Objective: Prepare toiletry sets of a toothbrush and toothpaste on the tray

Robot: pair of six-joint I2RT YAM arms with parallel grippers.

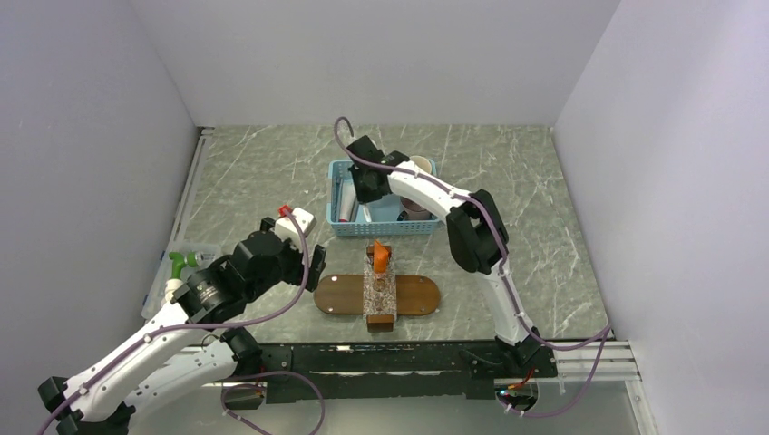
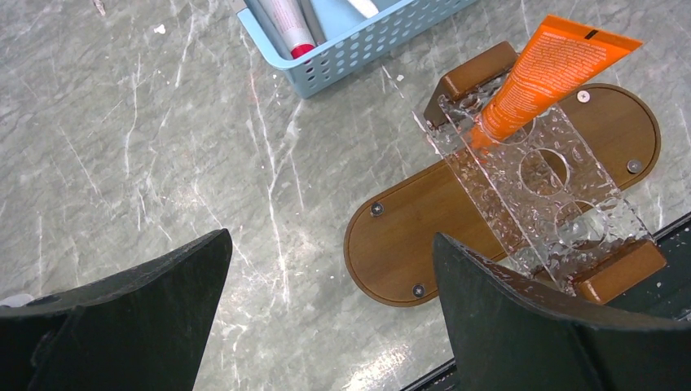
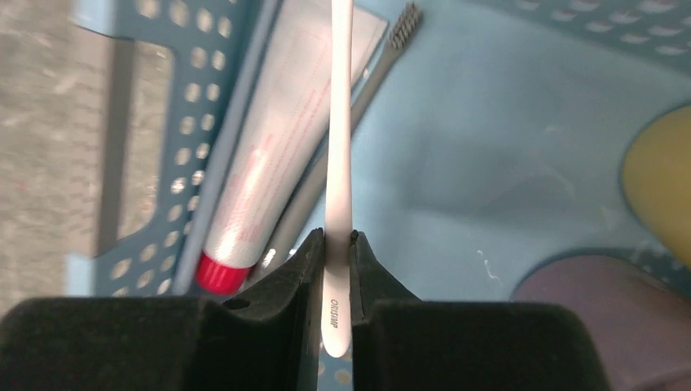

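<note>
The dark-brown oval tray (image 1: pixel 417 295) lies near the front edge and also shows in the left wrist view (image 2: pixel 407 236). A clear holder with round holes (image 2: pixel 538 187) spans it on wooden blocks. The orange toothpaste (image 1: pixel 380 256) stands tilted in the holder's far hole (image 2: pixel 542 73). My right gripper (image 1: pixel 367 186) is down in the light-blue basket (image 1: pixel 426 227), shut (image 3: pixel 338 238) on the handle end of a white toothbrush (image 3: pixel 338 122). My left gripper (image 2: pixel 330 236) is open and empty, hovering over the table just left of the tray (image 1: pixel 308 263).
The basket (image 3: pixel 489 163) also holds a white tube with a red cap (image 3: pixel 261 187), a grey toothbrush (image 3: pixel 358 106), a yellowish cup (image 3: pixel 660 187) and a purple one (image 3: pixel 603 309). A green spray bottle (image 1: pixel 181 265) sits at the table's left edge.
</note>
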